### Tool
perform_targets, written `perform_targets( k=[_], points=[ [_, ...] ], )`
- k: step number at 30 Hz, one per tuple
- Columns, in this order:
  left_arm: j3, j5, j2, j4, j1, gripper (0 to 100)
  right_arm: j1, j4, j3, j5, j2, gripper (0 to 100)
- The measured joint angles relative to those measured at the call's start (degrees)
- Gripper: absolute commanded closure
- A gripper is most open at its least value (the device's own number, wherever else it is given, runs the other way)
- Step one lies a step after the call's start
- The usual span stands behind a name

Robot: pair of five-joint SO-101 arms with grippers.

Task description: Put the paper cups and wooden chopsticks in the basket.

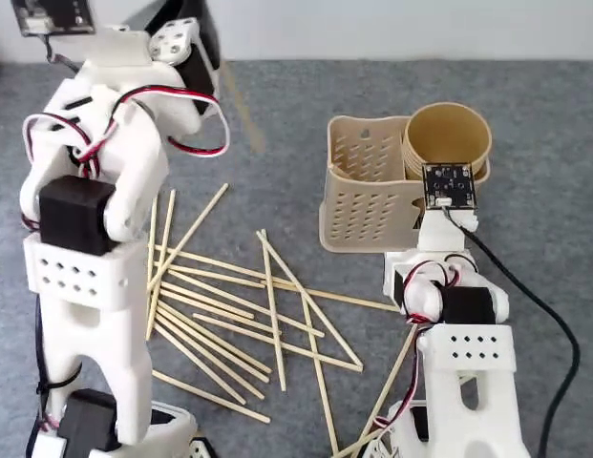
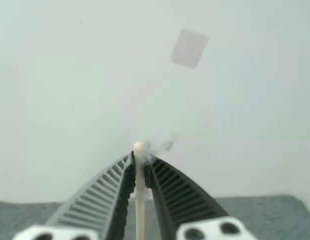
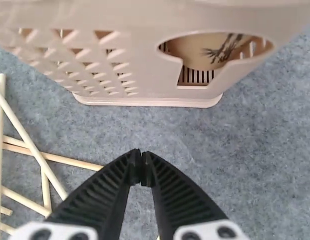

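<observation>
Carefully: your left gripper [image 2: 140, 154] pinches one pale wooden chopstick [image 2: 140, 210] by its end, raised at the far left. It could pivot or slip before reaching the beige perforated plastic basket [image 1: 363, 205]. Your right gripper [image 3: 141, 162], jaws pressed together on nothing, crowds the basket's near side. Stacked tan paper cups [image 1: 449, 143] fill its right compartment, and loose chopsticks [image 1: 229, 315] litter the grey carpet [image 1: 554, 124].
</observation>
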Motion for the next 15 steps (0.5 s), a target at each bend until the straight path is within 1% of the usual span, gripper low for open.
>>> perform_targets(
  k=[7, 13, 15],
  points=[
    [1.8, 0.6, -0.1, -10.8, 6.4, 99, -0.1, 0.0, 0.0, -0.1, 0.0, 99.0],
    [13.4, 0.6, -0.2, -24.1, 9.1, 98, -0.1, 0.0, 0.0, -0.1, 0.0, 99.0],
    [18.3, 0.6, -0.1, -26.8, 9.7, 98, -0.1, 0.0, 0.0, -0.1, 0.0, 99.0]
  ],
)
